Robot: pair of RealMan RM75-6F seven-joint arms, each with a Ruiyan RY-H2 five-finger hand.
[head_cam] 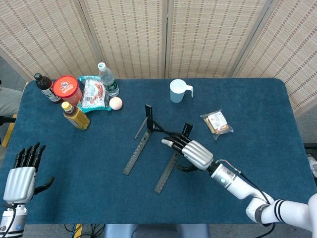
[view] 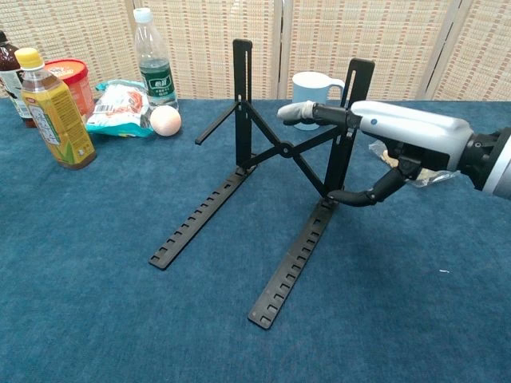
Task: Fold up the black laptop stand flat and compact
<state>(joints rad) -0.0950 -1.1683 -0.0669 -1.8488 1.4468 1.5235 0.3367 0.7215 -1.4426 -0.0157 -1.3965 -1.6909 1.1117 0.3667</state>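
The black laptop stand [view: 281,150] stands unfolded on the blue table [view: 96,319], with two notched base rails, two raised uprights and a crossed brace between them. In the head view the stand [head_cam: 141,146] sits mid-table. My right hand [view: 403,140] reaches in from the right and holds the right upright: its fingers [view: 307,112] lie across the upright and the thumb curls in at the upright's foot. From above, the right hand [head_cam: 194,154] covers the right rail's far end. My left hand [head_cam: 21,177] rests open at the table's near left corner, far from the stand.
At the back left stand a yellow bottle [view: 48,100], a red tub [view: 73,80], a snack packet [view: 118,108], a water bottle [view: 155,64] and an egg [view: 165,120]. Behind the stand is a white mug [view: 313,86]. A wrapped snack [head_cam: 217,123] lies right of the stand.
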